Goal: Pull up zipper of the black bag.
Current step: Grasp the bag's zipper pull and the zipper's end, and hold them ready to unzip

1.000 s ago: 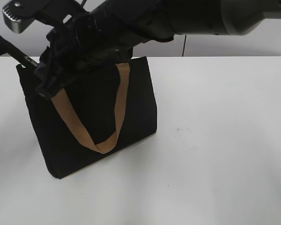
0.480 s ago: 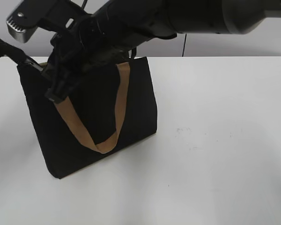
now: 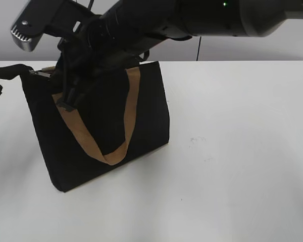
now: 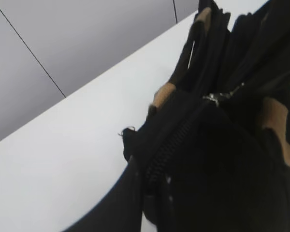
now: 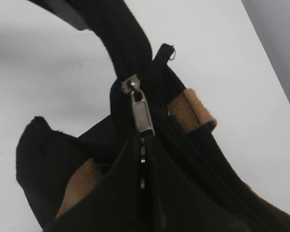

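Note:
The black bag [image 3: 116, 126] stands on the white table, left of the middle, with its tan handles [image 3: 129, 106] hanging down. The zipper [image 5: 128, 53] runs along its top edge, and the silvery pull [image 5: 142, 113] sits near the bag's left end. My right gripper [image 5: 144, 152] reaches across over the bag [image 3: 65, 98] and is shut on the lower end of the pull. My left gripper [image 4: 152, 188] is shut on the fabric end of the zipper at the bag's left corner [image 3: 7, 73] and holds it stretched out to the left.
The white table [image 3: 232, 151] extends to the right and in front of the bag. A grey wall stands behind the table's far edge. My right arm [image 3: 202, 17] spans the top of the exterior view.
My left gripper has dropped and pulled the bag's corner out level to the left. My right gripper has shifted slightly right and tilted up over the bag's top.

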